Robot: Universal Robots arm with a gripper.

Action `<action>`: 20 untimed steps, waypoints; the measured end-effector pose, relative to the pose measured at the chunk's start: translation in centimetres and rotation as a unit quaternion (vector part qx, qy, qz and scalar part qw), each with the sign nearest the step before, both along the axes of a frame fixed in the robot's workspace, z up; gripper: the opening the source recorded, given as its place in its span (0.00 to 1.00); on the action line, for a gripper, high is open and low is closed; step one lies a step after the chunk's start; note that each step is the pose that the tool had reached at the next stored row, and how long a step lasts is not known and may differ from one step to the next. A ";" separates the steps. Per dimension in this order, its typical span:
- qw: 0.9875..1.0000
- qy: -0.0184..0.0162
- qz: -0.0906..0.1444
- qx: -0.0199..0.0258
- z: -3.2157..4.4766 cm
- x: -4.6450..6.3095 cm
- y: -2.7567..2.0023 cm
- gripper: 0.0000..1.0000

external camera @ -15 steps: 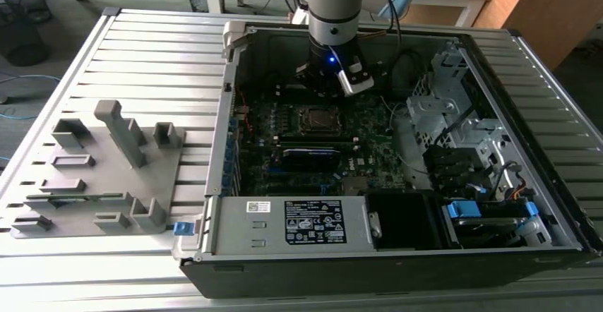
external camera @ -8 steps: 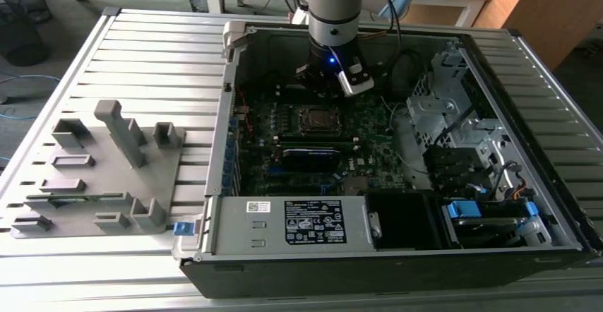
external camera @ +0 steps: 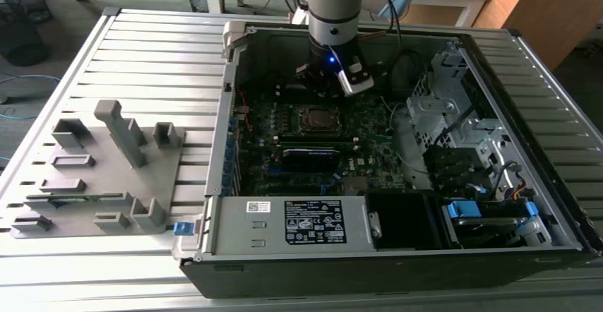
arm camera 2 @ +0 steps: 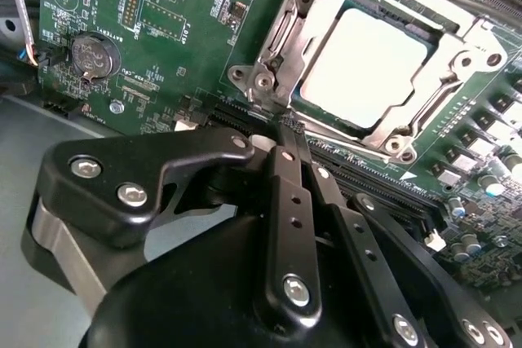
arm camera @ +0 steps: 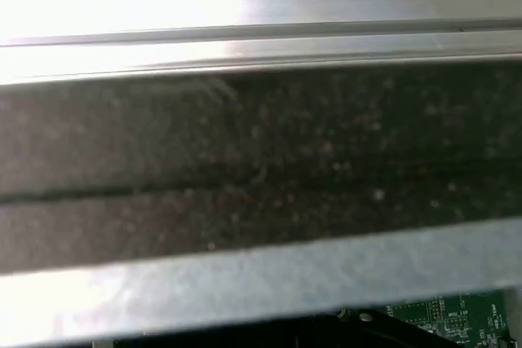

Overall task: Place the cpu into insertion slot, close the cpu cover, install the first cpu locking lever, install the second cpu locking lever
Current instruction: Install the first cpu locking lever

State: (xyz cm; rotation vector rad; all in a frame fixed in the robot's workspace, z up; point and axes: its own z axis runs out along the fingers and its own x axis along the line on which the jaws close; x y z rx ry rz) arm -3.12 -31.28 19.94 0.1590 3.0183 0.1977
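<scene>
the cpu (arm camera 2: 363, 63) already sits in the insertion slot (arm camera 2: 314, 107), its pale metal top showing through the window of the cpu cover (arm camera 2: 457, 79), which in the second wrist view lies flat over the socket. so placing and closing look done, and the work appears to be at the locking levers, though i cannot tell from these views whether either lever is latched yet. the end effector (arm camera 2: 294, 148) hangs just beside the socket's near edge, fingers drawn together to a narrow, nearly touching stance and holding nothing. in the exterior view it (external camera: 337, 85) hovers inside the open computer case (external camera: 222, 178), just beyond the socket (external camera: 318, 118) on the motherboard (external camera: 377, 139). judging by that, the next move calls for a fine, low approach to a thin lever at the socket's edge, with a sideways hook under its catch.

around it: a coin cell battery (arm camera 2: 90, 55) sits well apart from the socket, a black card module (external camera: 309, 158) lies near the socket on its side towards the labelled power supply (external camera: 287, 224), and dark cables (external camera: 405, 61) loop near the arm on the exterior view's right. a grey fixture (external camera: 104, 178) with upright blocks rests on the slatted worktop (external camera: 151, 51). the card module and the cables look like the closest things to snag
</scene>
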 end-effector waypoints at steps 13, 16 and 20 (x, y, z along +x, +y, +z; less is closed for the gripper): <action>1.000 0.000 -0.001 -0.005 -0.04 0.0 1.27 0.11; 1.000 0.000 -0.001 -0.006 -0.04 0.0 1.30 0.11; 1.000 0.000 -0.001 -0.006 -0.03 0.0 1.30 0.11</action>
